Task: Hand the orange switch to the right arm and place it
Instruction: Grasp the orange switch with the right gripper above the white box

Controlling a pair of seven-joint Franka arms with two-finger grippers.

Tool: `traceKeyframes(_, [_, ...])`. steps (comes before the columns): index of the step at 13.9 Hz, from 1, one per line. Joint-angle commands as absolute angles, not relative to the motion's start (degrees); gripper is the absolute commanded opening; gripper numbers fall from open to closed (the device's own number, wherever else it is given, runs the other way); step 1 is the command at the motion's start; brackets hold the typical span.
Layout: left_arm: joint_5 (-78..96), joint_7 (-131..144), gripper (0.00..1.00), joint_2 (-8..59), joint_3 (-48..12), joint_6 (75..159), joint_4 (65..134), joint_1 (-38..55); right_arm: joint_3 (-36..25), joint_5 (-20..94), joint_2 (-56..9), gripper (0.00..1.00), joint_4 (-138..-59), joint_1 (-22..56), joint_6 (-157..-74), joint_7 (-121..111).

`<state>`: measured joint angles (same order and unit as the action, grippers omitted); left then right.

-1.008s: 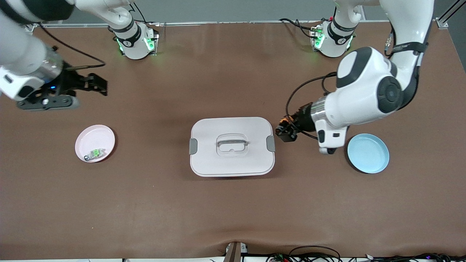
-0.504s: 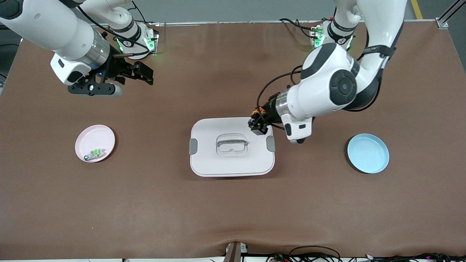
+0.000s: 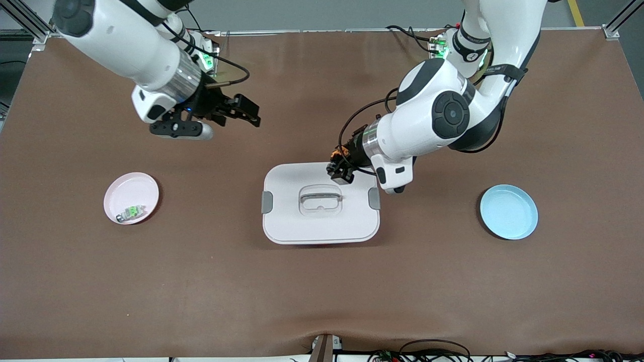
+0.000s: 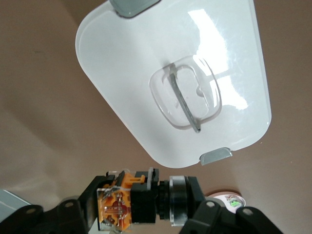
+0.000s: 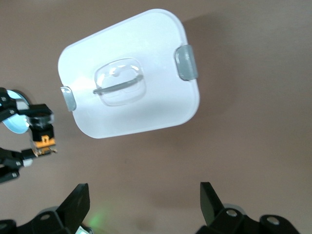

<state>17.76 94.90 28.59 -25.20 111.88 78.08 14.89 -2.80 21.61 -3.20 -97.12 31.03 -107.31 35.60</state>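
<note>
Two white jointed arms reach over the brown counter (image 3: 322,281). The left gripper (image 3: 341,171) hangs over the edge of the white rounded-rectangular plastic lid (image 3: 320,221) that lies farthest from the front camera, toward the left arm's end. Its fingers (image 4: 78,212) are clamped on the orange switch (image 4: 139,202), a short dark body with orange marks. In the left wrist view the switch lies crosswise between the fingers, the orange terminal end at one side and a round silvery collar at the other. The cap itself cannot be made out. In the front view the switch shows only as small orange flecks at the fingertips.

The right gripper (image 3: 246,113) is up in the air over bare counter, toward the right arm's end of the lid. Its fingers (image 5: 78,200) stand wide apart and hold nothing; only their tips enter the right wrist view.

The lid carries a recessed clear handle (image 3: 321,197) and two grey side clips (image 3: 267,202).

A round pink plate (image 3: 128,188) near the right arm's end holds a small green-and-grey switch (image 3: 132,212). A round blue plate (image 3: 508,211) lies near the left arm's end.
</note>
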Motion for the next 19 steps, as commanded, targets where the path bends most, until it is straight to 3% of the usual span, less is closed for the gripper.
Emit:
traceKeyframes(1, [18.9, 96.2, 0.0, 29.1, -25.1, 112.8, 76.7, 16.0, -3.3, 24.3, -1.1, 1.0, -103.6, 34.4, -116.2, 38.8])
traceKeyframes(8, [20.0, 96.2, 0.0, 29.1, -25.1, 115.7, 76.7, 16.9, -3.3, 35.4, -1.5, 1.0, -110.0, 39.3, -135.2, 39.6])
traceKeyframes(19, [20.0, 96.6, 0.0, 29.0, -25.0, 115.8, 76.6, 17.8, -3.3, 38.8, -5.0, 1.0, -109.9, 40.0, -143.3, 28.4])
